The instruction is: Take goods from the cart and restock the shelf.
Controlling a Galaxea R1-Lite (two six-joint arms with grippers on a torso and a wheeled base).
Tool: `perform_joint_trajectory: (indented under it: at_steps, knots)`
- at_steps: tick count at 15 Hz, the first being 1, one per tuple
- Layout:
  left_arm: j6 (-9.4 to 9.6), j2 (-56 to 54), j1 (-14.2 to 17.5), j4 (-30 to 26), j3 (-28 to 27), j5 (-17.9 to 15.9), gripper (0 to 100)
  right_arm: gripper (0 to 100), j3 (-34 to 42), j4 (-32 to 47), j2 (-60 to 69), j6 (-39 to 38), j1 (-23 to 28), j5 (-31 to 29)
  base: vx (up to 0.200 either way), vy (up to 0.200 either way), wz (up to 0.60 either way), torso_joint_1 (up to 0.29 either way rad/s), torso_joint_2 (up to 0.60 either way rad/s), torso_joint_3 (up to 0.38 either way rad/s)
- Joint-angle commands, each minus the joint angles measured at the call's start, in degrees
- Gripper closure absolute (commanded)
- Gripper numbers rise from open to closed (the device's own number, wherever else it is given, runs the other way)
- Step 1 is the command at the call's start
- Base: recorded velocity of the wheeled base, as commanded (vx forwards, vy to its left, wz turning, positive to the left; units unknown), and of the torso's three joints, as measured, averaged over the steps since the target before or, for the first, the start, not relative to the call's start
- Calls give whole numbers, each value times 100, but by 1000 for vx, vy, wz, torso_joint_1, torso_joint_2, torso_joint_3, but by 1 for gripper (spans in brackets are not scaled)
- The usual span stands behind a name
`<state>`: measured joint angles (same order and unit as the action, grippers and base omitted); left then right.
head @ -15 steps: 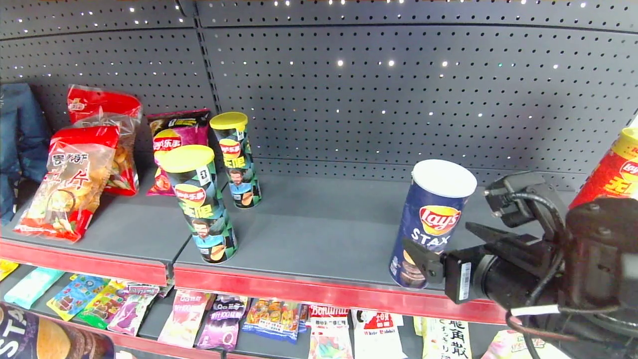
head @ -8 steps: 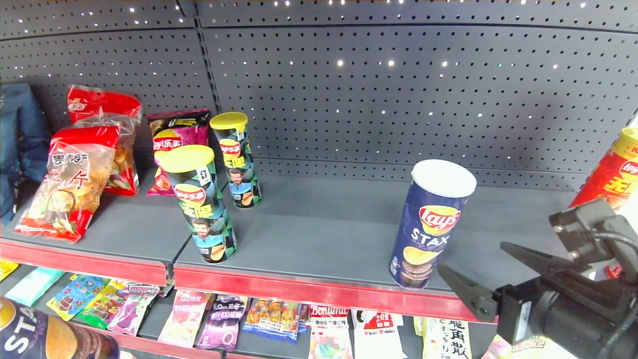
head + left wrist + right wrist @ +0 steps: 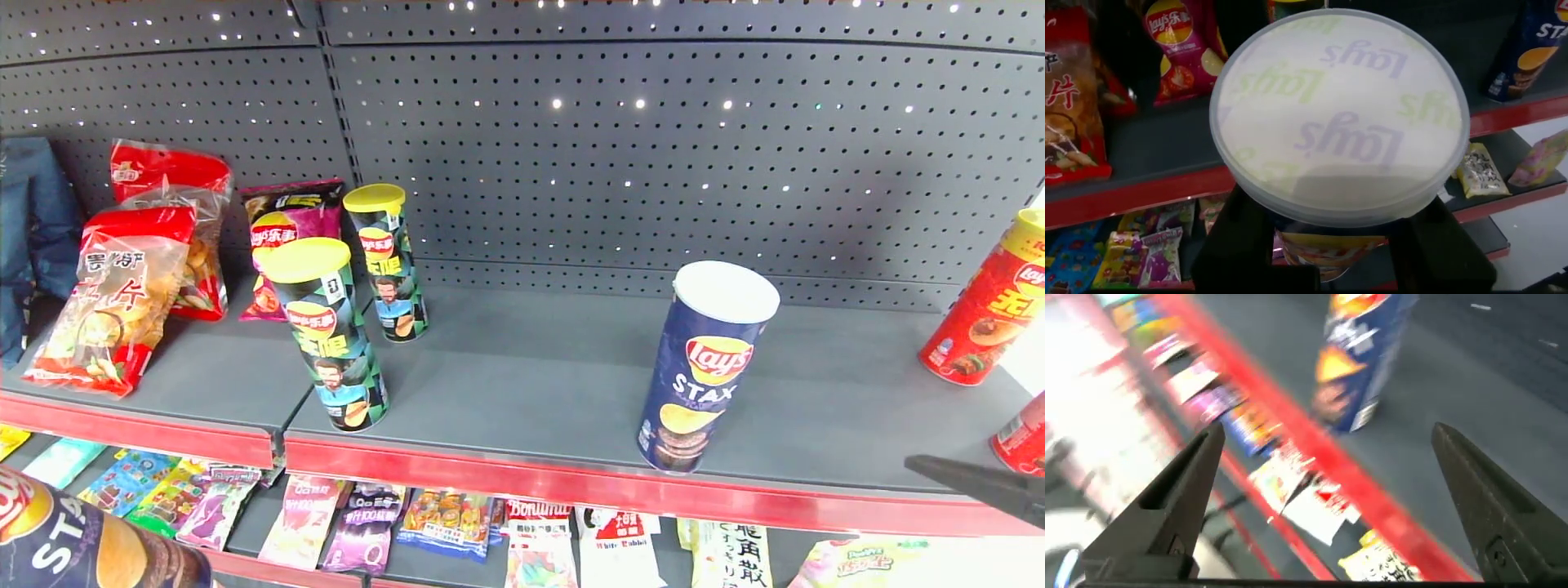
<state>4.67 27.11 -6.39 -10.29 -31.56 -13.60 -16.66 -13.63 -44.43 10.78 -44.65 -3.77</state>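
Head view: the shelf (image 3: pixel 531 384) runs across in front of me. The standing blue can (image 3: pixel 706 367) is upright near the front lip, right of the middle. One finger (image 3: pixel 976 483) of my right hand pokes in at four o'clock from it, well apart, level with the red lip. Between eight and nine o'clock, in the lower corner, the held can (image 3: pixel 73 547) tilts below shelf height. The front green can (image 3: pixel 326 335) and back green can (image 3: pixel 388 261) stand at nine o'clock from the blue one, with the red snack bags (image 3: pixel 114 294) beyond them. A red can (image 3: pixel 984 302) leans at two o'clock.

Left wrist view: my left hand (image 3: pixel 1339 261) is clamped on the held can (image 3: pixel 1339 114), with black fingers (image 3: pixel 1241 245) on either side of its body under the pale lid. The shelf and the standing blue can (image 3: pixel 1535 49) lie beyond.

Right wrist view: my right hand (image 3: pixel 1327 431) is spread wide and grips nothing. The standing blue can (image 3: pixel 1360 359) is past the fingertips, apart from them, behind the red lip (image 3: pixel 1290 441). The picture is blurred.
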Motion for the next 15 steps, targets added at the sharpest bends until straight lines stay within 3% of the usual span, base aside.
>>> perform_joint_trajectory:
  at_steps: [1, 3, 5, 9, 12, 14, 15]
  knots:
    - [-1, 172, -3, 1, -122, -222, 100, 0, -302, 1178, 1376, 144, 871, 711, 0, 0, 0, 0, 0, 0]
    - [34, 321, -3, 1, -254, -424, 100, 0, -548, 2013, 2009, -14, 1337, 447, 0, 0, 0, 0, 0, 0]
    - [34, 374, -3, 1, -289, -573, 100, 0, -970, 2444, 2026, -515, 2338, -476, 0, 0, 0, 0, 0, 0]
    - [34, 400, -3, -8, -280, -696, 100, 0, -935, 3138, 2510, -832, 4246, -757, 0, 0, 0, 0, 0, 0]
    - [34, 383, -3, -8, -307, -687, 100, 0, -557, 3165, 2826, -577, 4878, -757, 0, 0, 0, 0, 0, 0]
    - [-10, 365, -3, -17, -316, -775, 100, 0, 111, 3068, 3327, -348, 4843, -660, 0, 0, 0, 0, 0, 0]
    - [-124, 321, -3, -26, -263, -863, 100, 0, 304, 3042, 3679, -295, 4773, -529, 0, 0, 0, 0, 0, 0]
